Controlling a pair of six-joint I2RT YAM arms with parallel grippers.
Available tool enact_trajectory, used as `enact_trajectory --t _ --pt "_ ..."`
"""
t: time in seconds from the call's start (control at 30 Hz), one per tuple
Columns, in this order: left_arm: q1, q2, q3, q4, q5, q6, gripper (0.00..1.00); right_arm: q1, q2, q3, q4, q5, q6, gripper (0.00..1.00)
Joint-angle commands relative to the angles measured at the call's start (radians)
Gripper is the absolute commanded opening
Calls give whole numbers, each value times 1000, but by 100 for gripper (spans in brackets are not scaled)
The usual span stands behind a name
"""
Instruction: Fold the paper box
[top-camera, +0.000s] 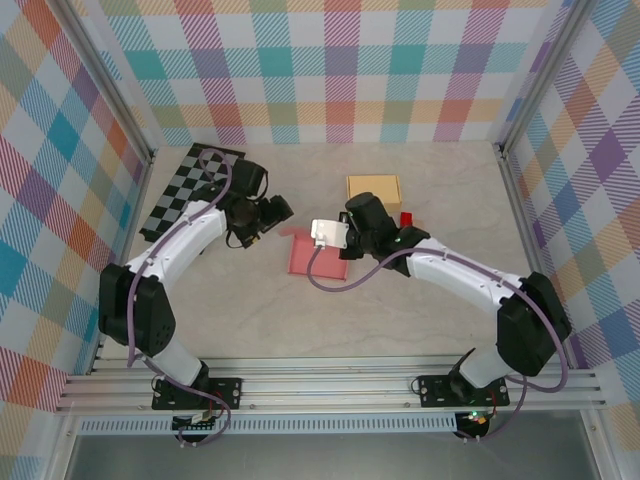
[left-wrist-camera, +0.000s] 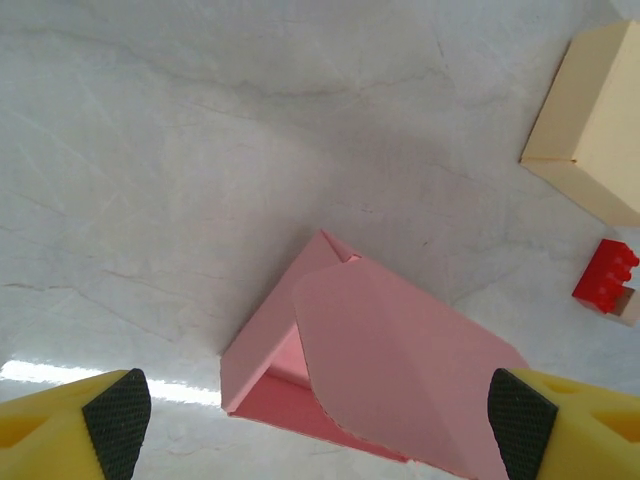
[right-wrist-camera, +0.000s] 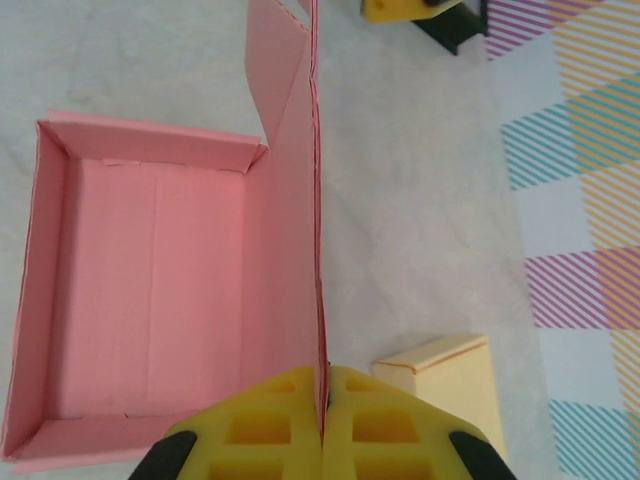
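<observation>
**Clerk:** Item one, paper box (top-camera: 312, 258). What is obscured?

**Checker:** From above, the right wrist covers its far right corner, so the outline is cut off there. In the left wrist view a slanting sheet hides most of the interior, and the box's near edge runs off the bottom of the frame. In the right wrist view the lower left corner is clipped.

**Clerk:** Orientation?

**Checker:** The opening faces up. The tray looks nearly square, so no long axis can be named for it. The longest line is the tall panel (right-wrist-camera: 290, 200). It stands upright on the tray's right side, is seen edge-on, and runs straight away from the right gripper (right-wrist-camera: 323, 390).

**Clerk:** Appearance?

**Checker:** Pink thin card. Shallow tray, low walls raised on three sides, faint creases across the floor, a small tab tucked in at one corner.

**Clerk:** Location?

**Checker:** Mid worktop (top-camera: 420, 320), between the two grippers. A tan box (top-camera: 373, 187) lies just beyond it. A red block (top-camera: 407, 218) sits near its right side. A checkered mat (top-camera: 190, 185) lies well off to the left.

**Clerk:** Grippers?

**Checker:** Right gripper: closed tight, pinching the tall panel's edge between its yellow fingers. Left gripper (left-wrist-camera: 318, 430): spread wide, black pads at either bottom corner of its view, nothing held. The box lies ahead of it; whether they touch cannot be told.
</observation>
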Motion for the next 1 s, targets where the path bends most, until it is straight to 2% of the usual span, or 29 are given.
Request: enact_trajectory --t 0.0,0.1,0.2,0.27,0.37,0.6,0.97 --pt "-11 48 47 35 44 -22 89 15 -41 -42 131 41 40 0" --pt "-12 112 92 35 45 12 89 16 -41 -67 134 11 41 0" --pt "-13 205 207 -52 -4 101 89 16 -31 -76 135 9 38 0" --pt "-13 248 257 -88 8 113 88 16 -26 -78 134 10 41 0" --pt "-33 242 214 -20 88 51 87 15 -14 -70 128 30 56 0" --pt "-122 196 122 92 151 -81 87 19 5 -61 134 46 93 0" --pt "-172 154 29 145 124 -123 81 48 12 -92 139 59 139 0"
